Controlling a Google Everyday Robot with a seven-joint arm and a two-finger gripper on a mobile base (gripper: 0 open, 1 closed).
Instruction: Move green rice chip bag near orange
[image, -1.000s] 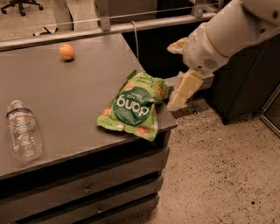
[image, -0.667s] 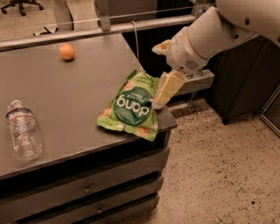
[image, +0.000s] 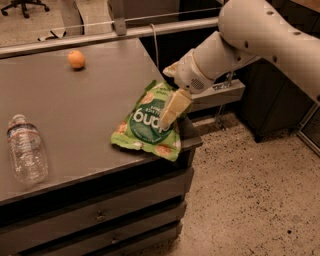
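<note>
The green rice chip bag (image: 145, 124) lies flat at the right front corner of the grey table (image: 75, 110), its lower edge hanging slightly over the rim. The orange (image: 76, 59) sits far back on the table, well to the left of the bag. My gripper (image: 167, 117) reaches in from the right on a white arm and hangs right over the bag's right half, its cream finger pointing down onto the bag.
A clear plastic water bottle (image: 26, 150) lies on its side at the table's left front. Drawers (image: 100, 215) sit under the tabletop. A metal rail (image: 100, 37) runs along the back edge. Speckled floor (image: 250, 200) lies to the right.
My gripper has moved left from beside the table's right edge to over the bag. The bag, orange and bottle have not moved.
</note>
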